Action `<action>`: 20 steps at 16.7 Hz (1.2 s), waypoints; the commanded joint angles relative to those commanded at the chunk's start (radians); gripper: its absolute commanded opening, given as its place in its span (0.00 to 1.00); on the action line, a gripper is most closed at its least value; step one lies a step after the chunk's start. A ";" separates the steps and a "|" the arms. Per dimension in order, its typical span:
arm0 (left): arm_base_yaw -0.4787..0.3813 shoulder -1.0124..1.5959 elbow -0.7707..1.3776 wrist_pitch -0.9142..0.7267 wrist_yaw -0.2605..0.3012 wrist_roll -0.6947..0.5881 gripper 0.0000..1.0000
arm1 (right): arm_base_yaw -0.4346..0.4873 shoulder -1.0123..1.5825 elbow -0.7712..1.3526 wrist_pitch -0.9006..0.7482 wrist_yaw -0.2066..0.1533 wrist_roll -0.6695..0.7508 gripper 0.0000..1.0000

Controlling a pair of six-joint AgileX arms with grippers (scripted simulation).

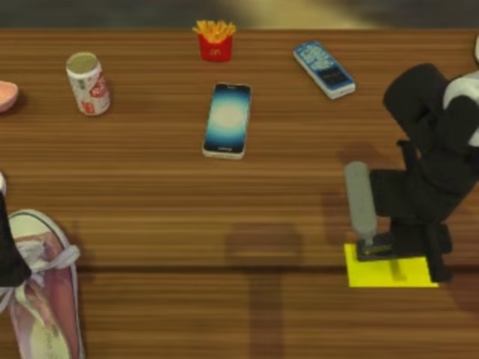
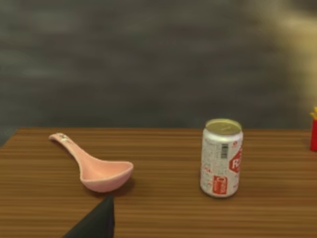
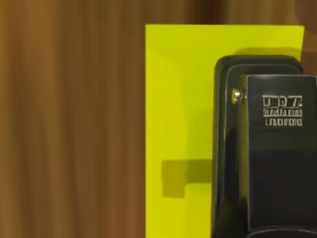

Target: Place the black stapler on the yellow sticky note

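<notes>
The black stapler (image 1: 359, 198) shows in the top view as a small dark shape, lifted off the wood, with its near end over the yellow sticky note (image 1: 374, 277) at the table's front right. My right gripper (image 1: 378, 250) is shut on that end, just above the note. In the right wrist view the stapler (image 3: 267, 163) fills one side, its embossed top arm lying over the sticky note (image 3: 183, 99); the fingers themselves are hidden. My left arm (image 1: 6, 258) stays parked at the left edge, open, with one dark finger (image 2: 96, 220) showing.
A smartphone (image 1: 227, 120) lies mid-table and a blue-and-white phone (image 1: 323, 69) at the back right. A fries box (image 1: 215, 39) stands at the back, a soda can (image 1: 88, 82) back left beside a pink spoon (image 2: 99, 173). A shoe (image 1: 41, 299) fills the front left.
</notes>
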 joint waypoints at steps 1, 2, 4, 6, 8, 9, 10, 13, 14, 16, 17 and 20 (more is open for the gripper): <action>0.000 0.000 0.000 0.000 0.000 0.000 1.00 | 0.002 0.018 -0.026 0.047 0.000 0.002 0.00; 0.000 0.000 0.000 0.000 0.000 0.000 1.00 | 0.003 0.034 -0.049 0.086 0.000 0.004 0.00; 0.000 0.000 0.000 0.000 0.000 0.000 1.00 | 0.006 0.057 -0.081 0.135 0.001 0.007 0.00; 0.000 0.000 0.000 0.000 0.000 0.000 1.00 | 0.006 0.061 -0.087 0.144 0.001 0.008 0.00; 0.000 0.000 0.000 0.000 0.000 0.000 1.00 | 0.006 0.061 -0.087 0.144 0.001 0.008 0.00; 0.000 0.000 0.000 0.000 0.000 0.000 1.00 | 0.006 0.061 -0.087 0.144 0.001 0.008 0.08; 0.000 0.000 0.000 0.000 0.000 0.000 1.00 | 0.006 0.061 -0.087 0.144 0.001 0.008 0.15; 0.000 0.000 0.000 0.000 0.000 0.000 1.00 | 0.006 0.061 -0.087 0.144 0.001 0.008 0.38; 0.000 0.000 0.000 0.000 0.000 0.000 1.00 | 0.006 0.061 -0.087 0.144 0.001 0.008 0.45; 0.000 0.000 0.000 0.000 0.000 0.000 1.00 | 0.006 0.061 -0.087 0.144 0.001 0.008 0.60; 0.000 0.000 0.000 0.000 0.000 0.000 1.00 | 0.006 0.061 -0.087 0.144 0.001 0.008 0.68; 0.000 0.000 0.000 0.000 0.000 0.000 1.00 | 0.006 0.061 -0.087 0.144 0.001 0.008 0.90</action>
